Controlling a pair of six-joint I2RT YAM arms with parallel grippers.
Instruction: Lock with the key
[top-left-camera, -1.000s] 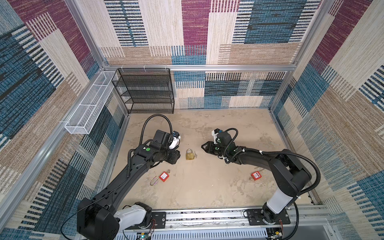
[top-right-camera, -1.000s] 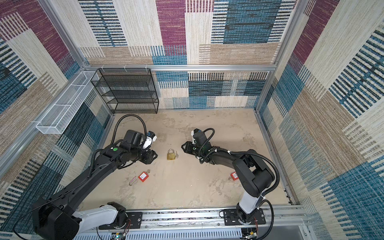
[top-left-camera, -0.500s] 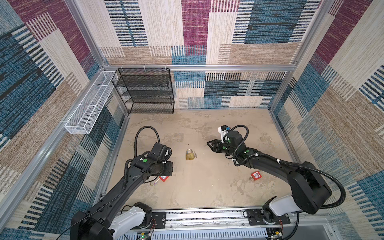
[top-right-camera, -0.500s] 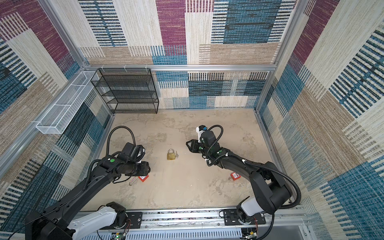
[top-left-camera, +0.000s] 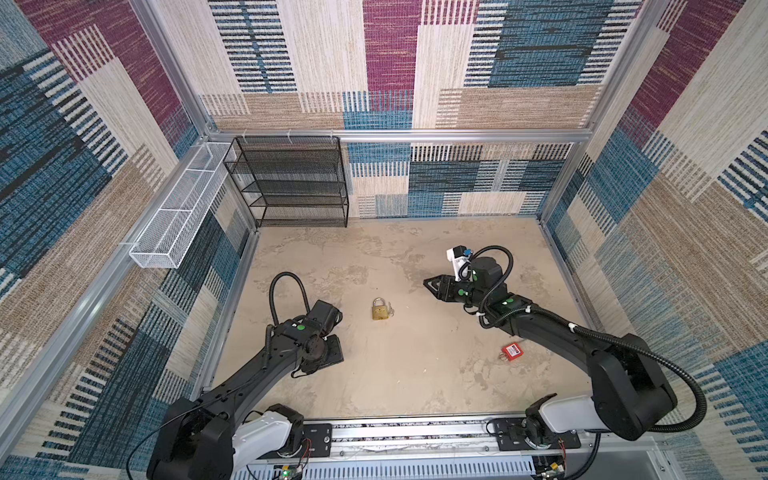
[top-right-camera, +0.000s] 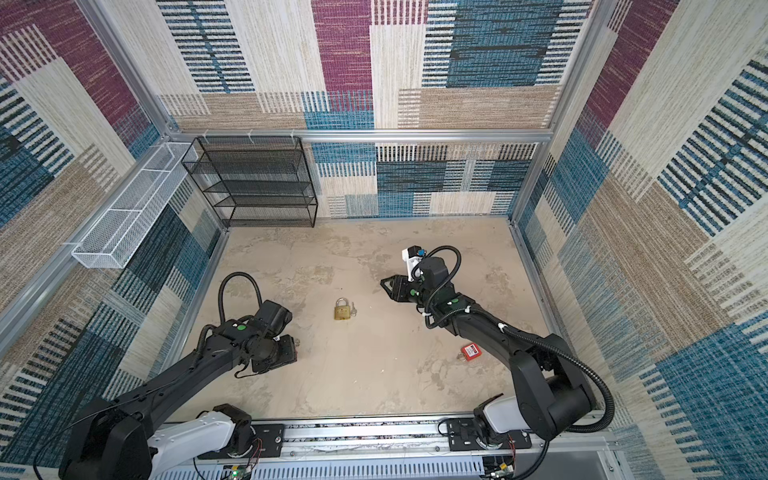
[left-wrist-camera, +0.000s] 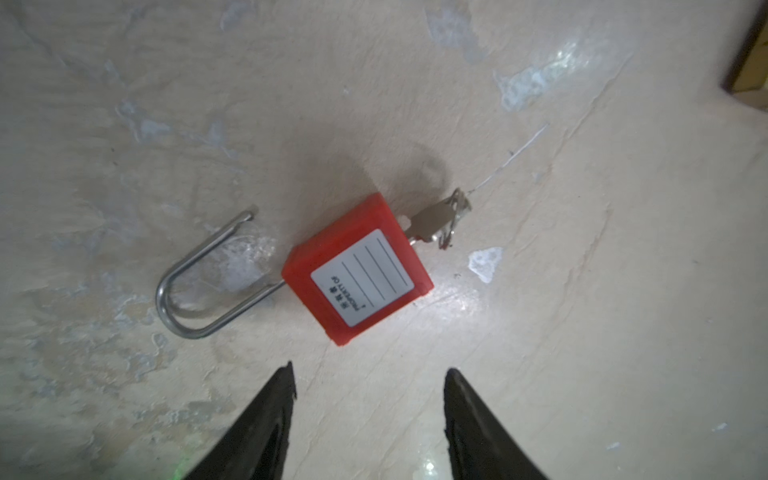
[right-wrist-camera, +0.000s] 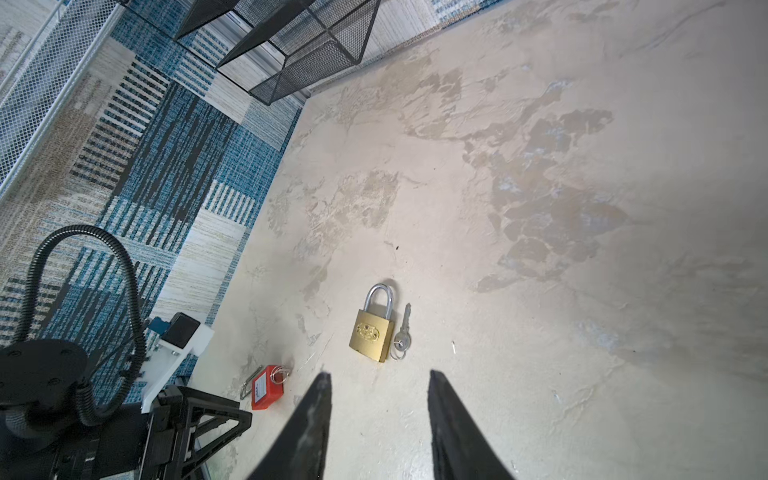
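A red padlock (left-wrist-camera: 357, 270) lies flat on the floor with its steel shackle (left-wrist-camera: 195, 282) swung open and a key (left-wrist-camera: 436, 220) in its base. My left gripper (left-wrist-camera: 370, 370) hangs just above and short of it, open, with nothing between the fingers. In both top views that gripper (top-left-camera: 328, 353) covers the red padlock. A brass padlock (top-left-camera: 379, 311) with its shackle down lies mid-floor, and a loose key (right-wrist-camera: 403, 332) lies beside it. My right gripper (top-left-camera: 430, 284) is off to its right, open and empty.
A second red padlock (top-left-camera: 512, 351) lies beside the right arm. A black mesh shelf (top-left-camera: 291, 183) stands at the back left corner, and a white wire basket (top-left-camera: 174, 216) hangs on the left wall. The left arm's cable loop (top-left-camera: 286, 291) rises well to the left of the brass padlock.
The left arm has pulled back from beside the brass padlock and come down over the red padlock, its jaws wider. The right gripper has drawn back to the right, away from the brass padlock.
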